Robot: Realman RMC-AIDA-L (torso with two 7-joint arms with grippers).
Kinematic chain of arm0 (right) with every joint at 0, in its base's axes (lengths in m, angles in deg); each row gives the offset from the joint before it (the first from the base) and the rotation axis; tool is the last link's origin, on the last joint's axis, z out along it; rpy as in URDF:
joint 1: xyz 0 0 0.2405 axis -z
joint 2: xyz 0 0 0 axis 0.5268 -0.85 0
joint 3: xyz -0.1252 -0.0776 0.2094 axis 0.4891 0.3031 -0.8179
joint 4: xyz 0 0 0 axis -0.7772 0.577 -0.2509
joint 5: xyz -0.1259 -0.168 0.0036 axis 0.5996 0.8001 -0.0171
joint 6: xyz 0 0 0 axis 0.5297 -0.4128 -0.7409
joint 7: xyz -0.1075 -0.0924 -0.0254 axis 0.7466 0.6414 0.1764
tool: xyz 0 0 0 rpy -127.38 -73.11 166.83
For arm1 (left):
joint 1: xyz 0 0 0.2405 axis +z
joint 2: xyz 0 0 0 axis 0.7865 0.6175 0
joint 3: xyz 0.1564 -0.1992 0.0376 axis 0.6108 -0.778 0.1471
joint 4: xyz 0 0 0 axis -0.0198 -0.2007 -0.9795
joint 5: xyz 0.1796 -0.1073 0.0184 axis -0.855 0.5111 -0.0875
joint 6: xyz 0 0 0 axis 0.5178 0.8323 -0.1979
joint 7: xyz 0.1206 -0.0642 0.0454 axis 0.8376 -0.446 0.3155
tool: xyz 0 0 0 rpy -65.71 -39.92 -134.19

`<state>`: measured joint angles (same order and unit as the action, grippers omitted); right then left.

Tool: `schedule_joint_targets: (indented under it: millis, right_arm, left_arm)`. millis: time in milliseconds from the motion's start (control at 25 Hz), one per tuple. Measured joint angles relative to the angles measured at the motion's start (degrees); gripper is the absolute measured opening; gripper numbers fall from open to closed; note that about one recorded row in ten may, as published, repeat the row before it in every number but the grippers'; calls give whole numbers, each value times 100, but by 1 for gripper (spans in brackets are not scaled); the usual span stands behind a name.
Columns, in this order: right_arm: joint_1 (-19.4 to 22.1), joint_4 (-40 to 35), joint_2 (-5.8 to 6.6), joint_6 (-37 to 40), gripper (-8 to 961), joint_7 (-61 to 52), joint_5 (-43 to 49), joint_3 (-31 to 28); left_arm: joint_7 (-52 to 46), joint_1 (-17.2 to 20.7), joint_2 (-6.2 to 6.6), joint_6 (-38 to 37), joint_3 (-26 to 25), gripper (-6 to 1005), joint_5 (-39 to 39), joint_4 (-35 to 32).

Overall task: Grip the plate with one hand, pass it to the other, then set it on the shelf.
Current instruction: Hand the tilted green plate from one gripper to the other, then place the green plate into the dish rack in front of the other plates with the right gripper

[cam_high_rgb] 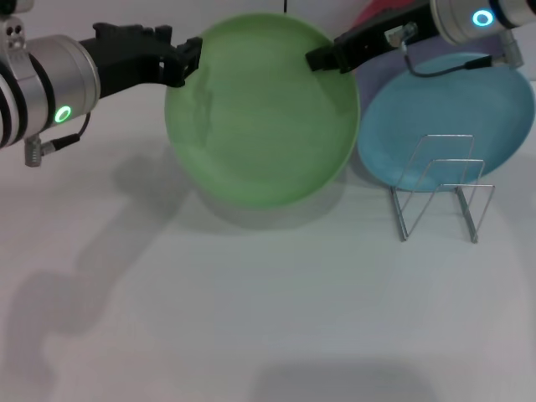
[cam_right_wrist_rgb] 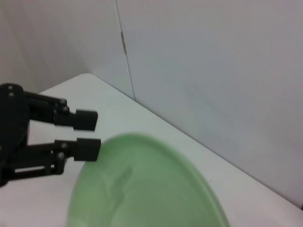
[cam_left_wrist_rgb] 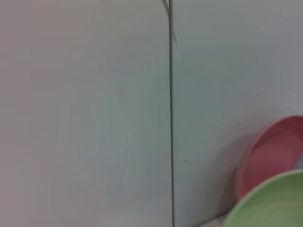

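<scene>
The light-green plate (cam_high_rgb: pixel 260 117) hangs tilted in the air above the table, its shadow below it. My right gripper (cam_high_rgb: pixel 318 59), on the slim black arm with the cable, is shut on the plate's upper right rim. My left gripper (cam_high_rgb: pixel 191 63), on the silver arm with the green light, is at the plate's left rim. In the right wrist view it (cam_right_wrist_rgb: pixel 90 135) is open, its fingertips just beside the rim of the plate (cam_right_wrist_rgb: pixel 142 189). The plate's edge also shows in the left wrist view (cam_left_wrist_rgb: pixel 270 203). The wire shelf (cam_high_rgb: pixel 440 188) at the right holds plates.
A light-blue plate (cam_high_rgb: pixel 469 109) stands in the shelf. A pink plate (cam_left_wrist_rgb: pixel 272 151) stands by the back wall and shows in the head view (cam_high_rgb: pixel 373 12) behind my right arm. The white table (cam_high_rgb: pixel 251 318) spreads in front.
</scene>
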<state>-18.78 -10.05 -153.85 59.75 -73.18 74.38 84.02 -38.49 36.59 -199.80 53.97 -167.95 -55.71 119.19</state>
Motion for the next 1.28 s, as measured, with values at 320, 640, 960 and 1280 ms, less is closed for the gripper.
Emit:
schedule_joint_targets:
  millis: [320, 640, 960, 1280]
  right_arm:
    - [223, -603, 9, 290, 84, -162, 34, 52]
    - [524, -1709, 58, 848, 79, 212, 306, -16]
    - [709, -2960, 4, 1553, 79, 1515, 688, -342]
    - [867, -3713, -21, 2079, 80, 2328, 898, -512]
  left_arm:
    - [93, 256, 3, -170, -34, 531, -26, 266]
    - [303, 842, 0, -1569, 161, 738, -44, 129]
    - [485, 1423, -6, -3358, 828, 863, -29, -333]
    - [409, 1461, -21, -4083, 1340, 861, 78, -1136]
